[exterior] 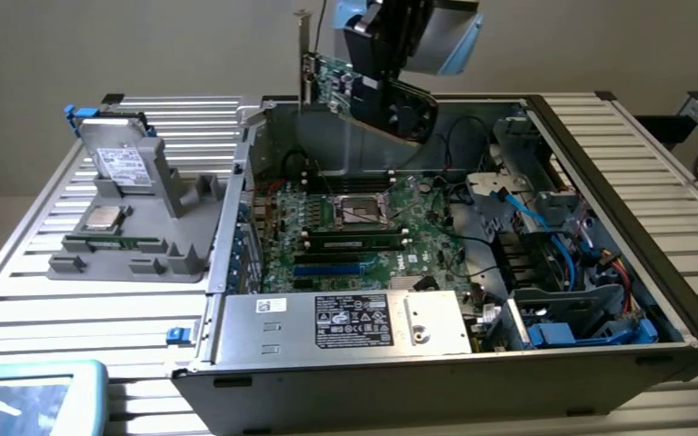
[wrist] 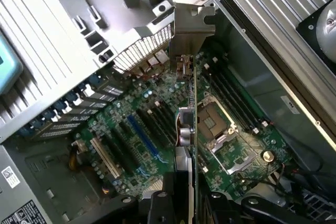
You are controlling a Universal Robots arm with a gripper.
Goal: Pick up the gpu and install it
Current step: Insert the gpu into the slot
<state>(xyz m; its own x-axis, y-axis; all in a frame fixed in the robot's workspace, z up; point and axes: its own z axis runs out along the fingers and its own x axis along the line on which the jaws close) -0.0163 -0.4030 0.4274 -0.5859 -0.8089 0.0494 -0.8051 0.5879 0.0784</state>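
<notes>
My pincer (exterior: 388,56) is clamped on the gpu (exterior: 367,91), which hangs in the air above the open computer case (exterior: 324,400), toward twelve o'clock of the case in the exterior view and clear of everything below. There the card sits tilted, its silver bracket (exterior: 304,45) sticking up at the eleven o'clock end. In the wrist view I look down the gpu (wrist: 187,129) edge-on, past its bracket (wrist: 189,30), with the motherboard (wrist: 157,114) spread beneath: the blue slot (wrist: 142,135) lies to one side of the card's line and the bare processor socket (wrist: 212,121) to the other.

My worry is that tilt. If the card goes down canted, I judge one corner of its edge would meet the board before the rest and could jam or scrape the small parts around the slots. The bracket is the other hazard, since it could catch on the case's rear wall near the vent grille (wrist: 139,56). The open socket is close to the card's line too, and a drift that way could hit its pins. I hold the card near its middle only, so a knock might twist it in my grip.
</notes>
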